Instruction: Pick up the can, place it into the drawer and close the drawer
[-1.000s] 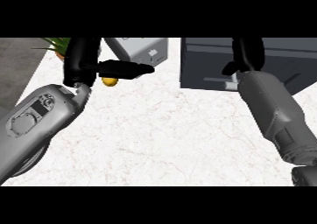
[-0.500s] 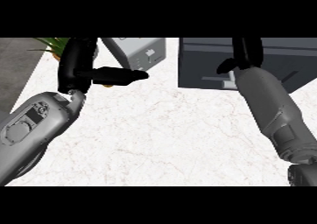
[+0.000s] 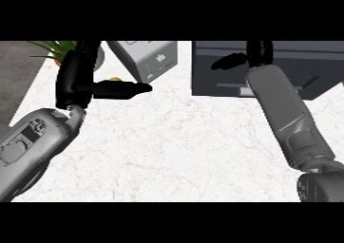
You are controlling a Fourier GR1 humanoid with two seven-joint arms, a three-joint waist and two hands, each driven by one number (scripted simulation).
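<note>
At far left, left hand open in front of can (mostly hidden), right hand cropped, unclear.

**Inspector A:** Status of the can?

**Inspector B:** Only a small yellow sliver is visible, at 11 o'clock on the white surface. The left hand hides the rest. Pose undetermined.

**Inspector A:** The drawer?

**Inspector B:** Dark grey and boxy, at 1 o'clock by the far edge, with a pale bar handle on its near face. Open or closed: cannot tell.
</note>
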